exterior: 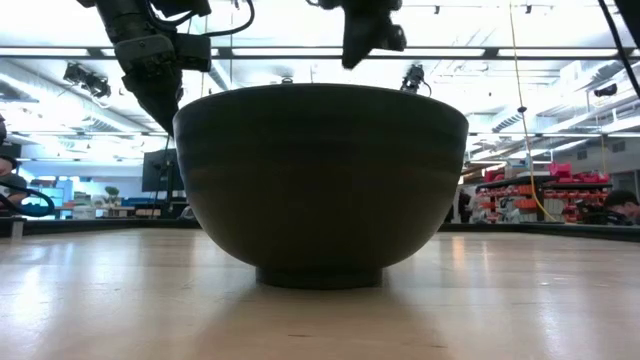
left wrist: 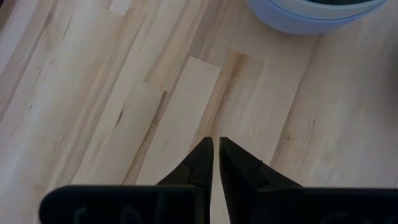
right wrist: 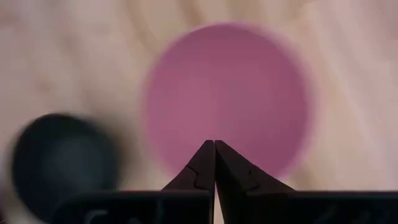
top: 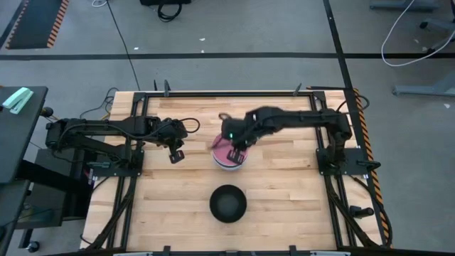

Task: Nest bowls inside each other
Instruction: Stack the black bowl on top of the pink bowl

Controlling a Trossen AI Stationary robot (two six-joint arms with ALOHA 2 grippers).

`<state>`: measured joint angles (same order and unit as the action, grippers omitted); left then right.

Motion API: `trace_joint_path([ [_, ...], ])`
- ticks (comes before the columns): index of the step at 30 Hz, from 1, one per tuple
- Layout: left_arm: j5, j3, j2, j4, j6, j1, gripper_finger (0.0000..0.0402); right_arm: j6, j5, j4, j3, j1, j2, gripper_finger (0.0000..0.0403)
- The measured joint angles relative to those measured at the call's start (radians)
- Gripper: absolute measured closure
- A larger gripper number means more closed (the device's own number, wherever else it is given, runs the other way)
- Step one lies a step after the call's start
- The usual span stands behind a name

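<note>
A nested stack of bowls stands on its base at the table's middle. Its outer bowl is lavender-blue. The top one is pink. A single black bowl stands nearer the near edge, fills the low view and also shows in the right wrist view. My right gripper is shut and hangs above the pink bowl, touching nothing. My left gripper, also shut, hovers over bare wood left of the stack. A dark bowl shows in the stack between the pink and the blue ones.
The wooden table has a dark metal frame around its edges, with the arm mounts at the left and right sides. Bare wood lies left and right of the black bowl.
</note>
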<state>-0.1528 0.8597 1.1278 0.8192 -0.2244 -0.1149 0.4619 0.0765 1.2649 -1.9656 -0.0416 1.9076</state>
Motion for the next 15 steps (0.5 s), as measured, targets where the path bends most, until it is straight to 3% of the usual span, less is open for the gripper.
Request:
trace_joint_path([
  [4,0.000,0.000,0.000,0.000,-0.004,0.000,0.0375,0.057,-0.064,-0.001,0.007,-0.091,0.000,0.0384],
  [15,0.000,0.000,0.000,0.000,-0.022,0.000,0.0366,0.181,-0.066,-0.039,0.071,-0.297,0.000,0.0339],
])
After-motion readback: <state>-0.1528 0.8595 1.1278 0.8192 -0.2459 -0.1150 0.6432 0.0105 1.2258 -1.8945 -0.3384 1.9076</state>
